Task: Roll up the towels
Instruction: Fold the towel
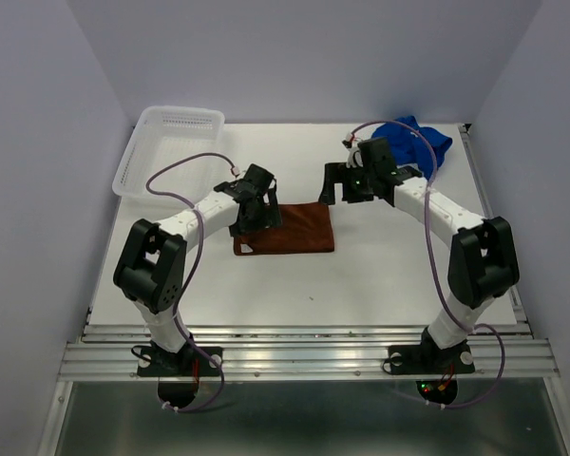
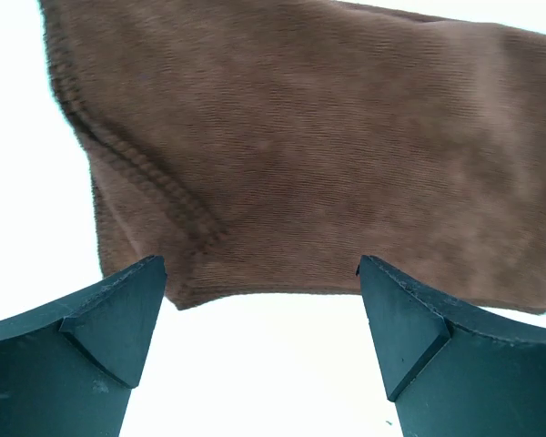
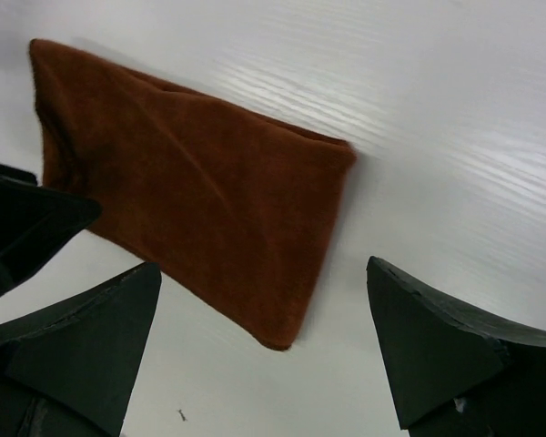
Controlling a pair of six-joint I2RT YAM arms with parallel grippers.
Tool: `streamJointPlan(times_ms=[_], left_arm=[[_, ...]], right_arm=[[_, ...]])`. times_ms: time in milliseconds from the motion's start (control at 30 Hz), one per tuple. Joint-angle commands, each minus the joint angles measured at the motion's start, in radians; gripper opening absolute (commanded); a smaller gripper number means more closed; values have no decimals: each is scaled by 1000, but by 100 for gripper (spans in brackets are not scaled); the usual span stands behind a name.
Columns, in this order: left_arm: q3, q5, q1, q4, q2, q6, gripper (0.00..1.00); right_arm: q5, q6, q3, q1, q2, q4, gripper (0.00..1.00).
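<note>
The rust-brown towel (image 1: 294, 230) lies folded flat at the table's middle; it also shows in the left wrist view (image 2: 328, 164) and the right wrist view (image 3: 200, 191). My left gripper (image 1: 255, 217) is open and empty, hovering over the towel's left end, its fingers (image 2: 109, 319) just short of the edge. My right gripper (image 1: 340, 187) is open and empty, above the table just beyond the towel's far right corner, its fingers (image 3: 437, 346) apart from the cloth. The blue towel (image 1: 416, 140) lies bunched at the back right, behind the right arm.
A white mesh basket (image 1: 168, 150) stands at the back left. The left gripper's fingertip (image 3: 27, 228) shows at the left edge of the right wrist view. White walls close in the table on three sides.
</note>
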Motion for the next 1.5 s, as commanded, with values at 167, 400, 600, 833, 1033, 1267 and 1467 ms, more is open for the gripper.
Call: streamJointPlan(times_ms=[167, 400, 600, 833, 1033, 1267, 1467], left_arm=[[-25, -21, 27, -9, -35, -2, 99], [-22, 42, 22, 42, -87, 24, 99], [-10, 91, -7, 92, -38, 45, 99], [-4, 109, -52, 109, 29, 48, 99], [-50, -18, -50, 60, 51, 21, 99], [-149, -78, 34, 46, -20, -31, 99], [-211, -69, 99, 45, -46, -36, 99]], right_arm=[[-200, 18, 161, 80, 208, 137, 100], [-119, 64, 168, 91, 307, 135, 100], [-58, 110, 152, 91, 354, 132, 100], [-27, 111, 128, 91, 354, 134, 100], [-12, 111, 111, 91, 345, 132, 100], [22, 102, 75, 91, 322, 128, 100], [41, 96, 59, 82, 310, 122, 100]])
